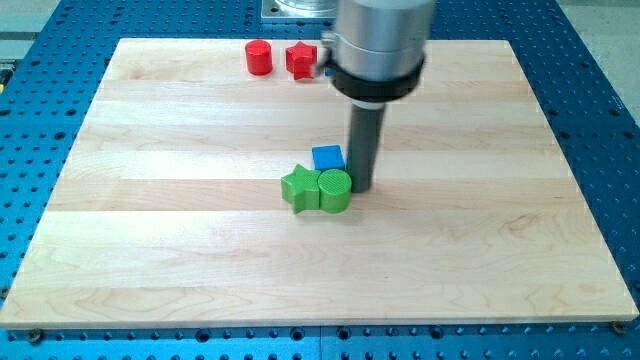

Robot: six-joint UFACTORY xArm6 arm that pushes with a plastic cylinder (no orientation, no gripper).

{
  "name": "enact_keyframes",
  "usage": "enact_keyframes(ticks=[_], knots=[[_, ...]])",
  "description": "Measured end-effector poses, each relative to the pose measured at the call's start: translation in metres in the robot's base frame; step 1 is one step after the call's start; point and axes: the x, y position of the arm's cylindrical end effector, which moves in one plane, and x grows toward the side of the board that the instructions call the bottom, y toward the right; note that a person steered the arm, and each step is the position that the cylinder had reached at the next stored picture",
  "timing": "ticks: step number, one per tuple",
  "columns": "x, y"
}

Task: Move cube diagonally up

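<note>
While my tip (361, 187) is sitting seemingly against the blue cube (327, 157) and green cylinder (335, 190), with no pincer fitted to be apart or together, any push is risking dragging the cylinder and green star (297, 186) along

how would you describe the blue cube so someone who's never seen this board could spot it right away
Look near the middle of the wooden board, where three blocks cluster beside my tip. The blue cube sits toward the view's top, behind the green star and green cylinder. It is the only blue block in that cluster.
</note>
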Motion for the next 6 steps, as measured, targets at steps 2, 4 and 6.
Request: enact_keyframes(ticks=[2, 4, 6], knots=[[-0.04, -0.109], [-0.002, -0.13], [-0.078, -0.158]])
